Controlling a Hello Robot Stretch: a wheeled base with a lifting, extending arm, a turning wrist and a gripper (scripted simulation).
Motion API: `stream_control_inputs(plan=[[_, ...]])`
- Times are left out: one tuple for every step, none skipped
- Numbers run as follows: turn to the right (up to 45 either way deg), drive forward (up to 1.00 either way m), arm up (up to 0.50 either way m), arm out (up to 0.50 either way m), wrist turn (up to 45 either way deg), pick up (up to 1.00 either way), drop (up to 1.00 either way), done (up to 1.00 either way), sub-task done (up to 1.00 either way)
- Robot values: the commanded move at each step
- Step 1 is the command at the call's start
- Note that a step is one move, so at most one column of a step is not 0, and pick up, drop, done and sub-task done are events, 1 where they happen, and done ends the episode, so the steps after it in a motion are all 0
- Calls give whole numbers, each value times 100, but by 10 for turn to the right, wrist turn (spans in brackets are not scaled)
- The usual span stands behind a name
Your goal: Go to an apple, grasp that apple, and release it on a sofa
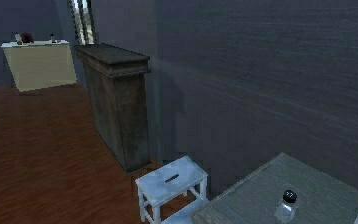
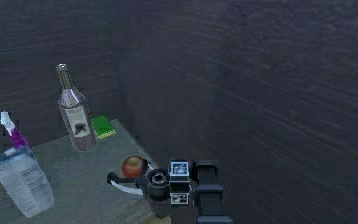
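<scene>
Apple (image 2: 134, 165): one, round, smooth, reddish, on the grey worktop (image 2: 87, 178) right at the end effector's fingers; contact unclear.
End effector (image 2: 125, 182): dark body, two thin fingers; cannot tell whether it holds anything.
Bottles: two, left of it: tall glossy bottle (image 2: 75, 115), clear spray bottle (image 2: 22, 178).
Green flat block (image 2: 106, 126): one, beyond the apple.

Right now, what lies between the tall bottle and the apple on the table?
Bare tabletop, in the arm side view: nothing lies between the bottle and the apple. A flat green thing sits off that line.
</scene>
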Motion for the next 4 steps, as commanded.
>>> stream_control_inputs(plan=[[0,0,10,0,0,0,0,0,0],[0,0,4,0,0,0,0,0,0],[0,0,0,0,-450,0,0,0,0],[0,0,0,0,-450,0,0,0,0]])
